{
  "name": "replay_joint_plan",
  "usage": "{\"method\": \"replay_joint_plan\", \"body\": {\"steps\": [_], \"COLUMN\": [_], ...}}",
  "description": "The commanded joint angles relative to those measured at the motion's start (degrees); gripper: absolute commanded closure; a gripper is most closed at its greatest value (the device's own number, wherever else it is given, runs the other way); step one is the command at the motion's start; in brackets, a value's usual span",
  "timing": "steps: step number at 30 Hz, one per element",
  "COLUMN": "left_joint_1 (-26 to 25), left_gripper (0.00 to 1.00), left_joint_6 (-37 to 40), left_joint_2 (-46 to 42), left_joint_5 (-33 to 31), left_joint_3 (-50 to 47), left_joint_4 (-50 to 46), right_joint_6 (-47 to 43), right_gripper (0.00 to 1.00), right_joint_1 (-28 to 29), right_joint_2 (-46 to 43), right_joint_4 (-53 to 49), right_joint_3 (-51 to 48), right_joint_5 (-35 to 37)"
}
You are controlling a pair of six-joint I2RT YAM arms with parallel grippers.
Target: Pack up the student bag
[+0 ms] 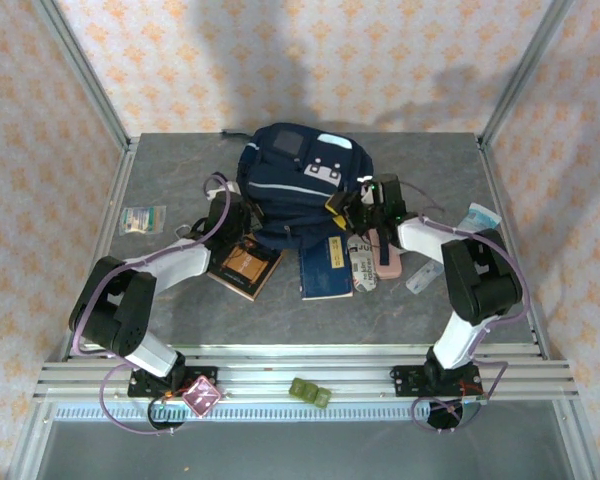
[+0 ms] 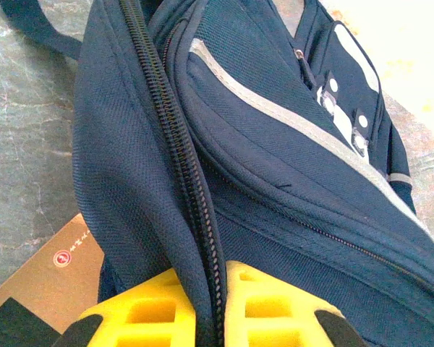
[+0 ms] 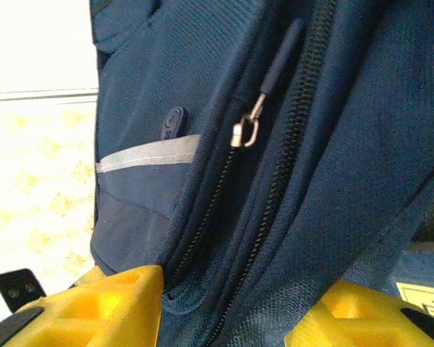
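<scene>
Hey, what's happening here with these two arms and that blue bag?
Two robot arms are working on the student bag in the middle of the table. The left hand pinches its fabric along a zipper; the right hand is at the other side, open around the fabric. A navy book lies in front, not yet packed.

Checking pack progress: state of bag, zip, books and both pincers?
student bag: main zip open
left pincer: shut on the bag's zip seam
right pincer: open, bag fabric between its fingers
navy book: closed, flat, outside bag
brown book: closed, flat, outside bag
</scene>
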Motion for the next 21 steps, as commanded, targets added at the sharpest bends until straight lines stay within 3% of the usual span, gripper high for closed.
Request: {"method": "replay_joint_plan", "body": {"steps": [1,5,6,7,8,9,10,12,13,21], "left_joint_1": [-2.66,-3.23,-3.33,-3.37,-3.32,-3.42,-3.31,-3.45,-3.45,-7.32], "left_gripper": [1.0,1.0,1.0,1.0,1.0,0.93,0.78,0.58,0.53,0.47], "left_joint_6": [0.1,1.8,2.05,2.25,2.4,2.7,3.01,3.73,4.27,6.44], "left_joint_2": [-0.58,0.1,0.14,0.08,-0.02,-0.35,-1.02,-2.77,-3.98,-11.13], "left_joint_5": [6.66,7.56,7.8,8.07,8.03,7.88,7.72,7.17,7.15,4.6], "left_joint_3": [0.44,1.3,1.39,1.55,1.79,2.05,2.12,2.07,2.07,3.32], "left_joint_4": [7.17,6.31,6.14,5.84,5.3,4.52,3.81,2.18,0.95,-12.87], "right_joint_6": [5.02,6.76,7.03,7.78,8.54,9.03,8.98,8.53,8.58,9.11], "right_gripper": [0.54,0.6,0.68,0.85,0.91,0.96,0.99,1.0,1.0,1.0], "right_joint_1": [2.45,2.53,2.49,2.4,2.37,2.35,2.35,2.18,1.97,1.91], "right_joint_2": [1.95,3.94,4.68,5.56,5.87,5.8,5.42,3.74,2.78,-0.82], "right_joint_4": [8.23,10.61,10.51,10.83,11.8,12.28,11.93,10.85,10.58,6.77], "right_joint_3": [-0.34,1.0,1.83,2.64,2.97,3.32,3.75,4.34,4.54,7.05], "right_joint_5": [0.58,1.08,0.74,0.08,-0.43,-0.55,-0.17,0.56,0.8,2.36]}}
